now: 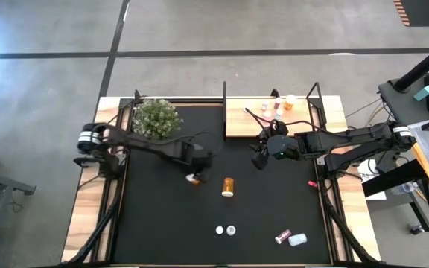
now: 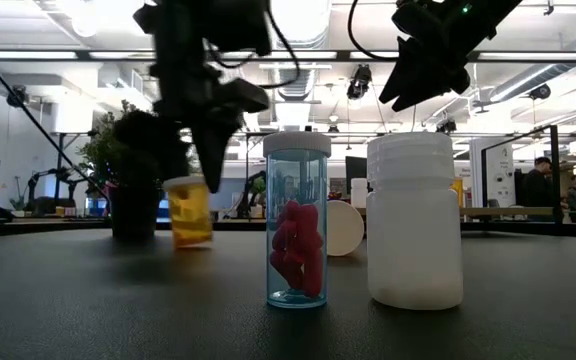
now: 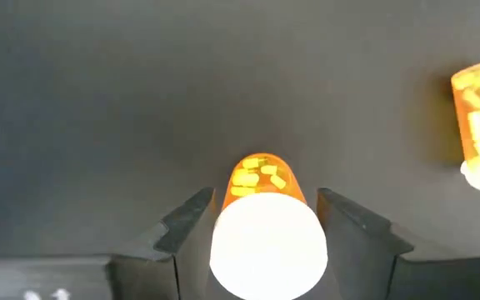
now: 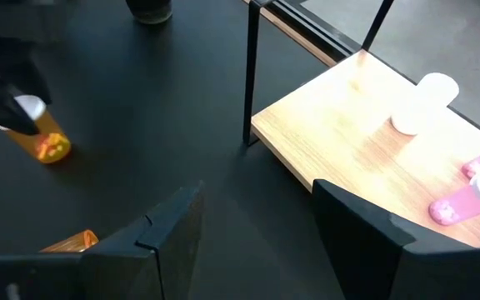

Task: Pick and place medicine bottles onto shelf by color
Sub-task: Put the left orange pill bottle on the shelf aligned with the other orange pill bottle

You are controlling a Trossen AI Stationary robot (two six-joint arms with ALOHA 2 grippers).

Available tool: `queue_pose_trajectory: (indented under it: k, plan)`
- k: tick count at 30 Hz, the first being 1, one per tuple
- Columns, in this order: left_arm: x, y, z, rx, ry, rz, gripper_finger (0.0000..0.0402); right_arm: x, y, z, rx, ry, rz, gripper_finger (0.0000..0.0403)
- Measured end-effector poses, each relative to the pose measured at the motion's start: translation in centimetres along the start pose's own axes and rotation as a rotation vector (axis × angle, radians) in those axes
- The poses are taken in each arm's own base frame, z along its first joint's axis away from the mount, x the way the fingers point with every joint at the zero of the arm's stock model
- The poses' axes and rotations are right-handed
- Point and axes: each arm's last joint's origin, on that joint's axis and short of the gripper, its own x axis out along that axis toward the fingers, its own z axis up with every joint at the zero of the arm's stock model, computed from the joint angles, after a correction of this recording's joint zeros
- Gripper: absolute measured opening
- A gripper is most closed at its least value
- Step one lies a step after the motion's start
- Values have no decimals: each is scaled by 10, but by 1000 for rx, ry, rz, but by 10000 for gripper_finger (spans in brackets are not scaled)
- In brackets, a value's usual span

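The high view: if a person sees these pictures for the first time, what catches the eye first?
Most striking is the left hand closed on an orange bottle at the middle of the black table, with a second orange bottle lying just beside it. The right hand hangs open and empty before the wooden shelf, where a few bottles already stand.

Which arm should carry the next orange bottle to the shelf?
Left, likely: its end effector already straddles an orange bottle. The right end effector is empty beside the shelf.
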Motion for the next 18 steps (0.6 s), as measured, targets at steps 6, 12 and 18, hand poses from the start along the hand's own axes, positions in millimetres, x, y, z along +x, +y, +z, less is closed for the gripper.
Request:
queue_pose_trajectory:
  k: [6, 12, 18]
  plan:
    - [3, -14, 37, 71, -7, -16, 182, 0, 0, 0, -3, 4, -2, 217]
    - [11, -28, 64, 152, -19, -29, 183, 0, -1, -2, -13, 22, -11, 217]
    - [19, -37, 76, 197, -17, -18, 184, 0, -1, -3, -15, 26, -13, 217]
